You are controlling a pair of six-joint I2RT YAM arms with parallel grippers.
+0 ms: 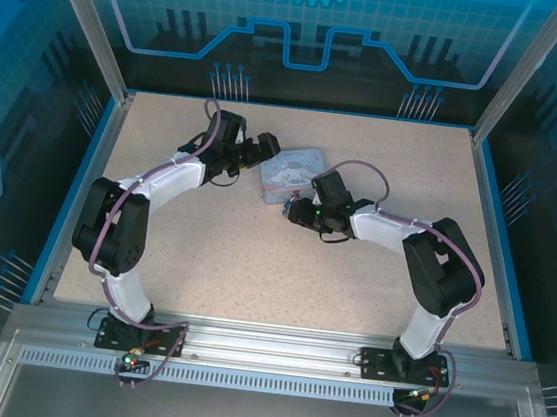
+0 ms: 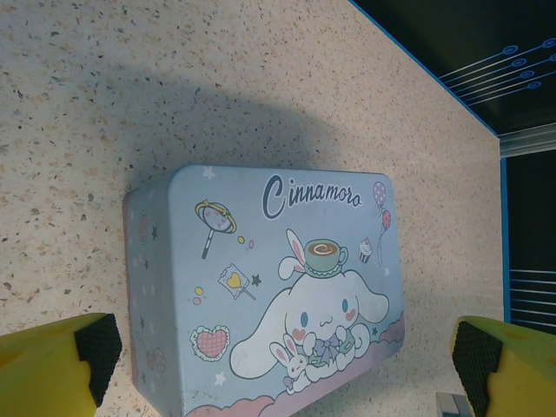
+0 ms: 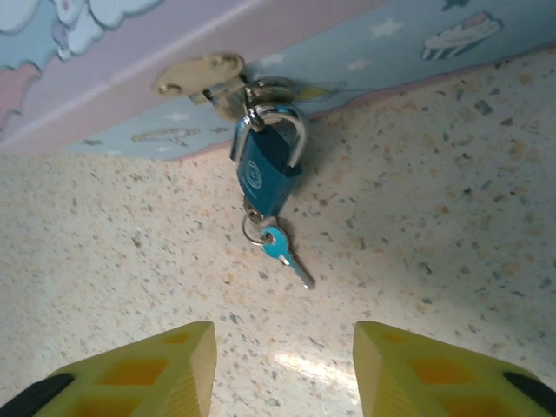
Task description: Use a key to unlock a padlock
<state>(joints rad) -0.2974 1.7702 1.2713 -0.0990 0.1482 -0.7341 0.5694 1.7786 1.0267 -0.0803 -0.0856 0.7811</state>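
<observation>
Two open empty hands: left hand (image 2: 285, 365) over the shut tin (image 2: 261, 287), right hand (image 3: 282, 356) facing its padlock (image 3: 265, 169), key (image 3: 285, 256) just below.

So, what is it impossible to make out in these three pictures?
- Top view: the right arm covers part of the tin; anything hanging there is too small to read.
- Right wrist view: the padlock turns its keyhole away, so whether anything sits in it is unclear; the key hangs on a ring below the padlock.
- Left wrist view: the picture's bottom edge cuts off the tin's lower edge.
</observation>
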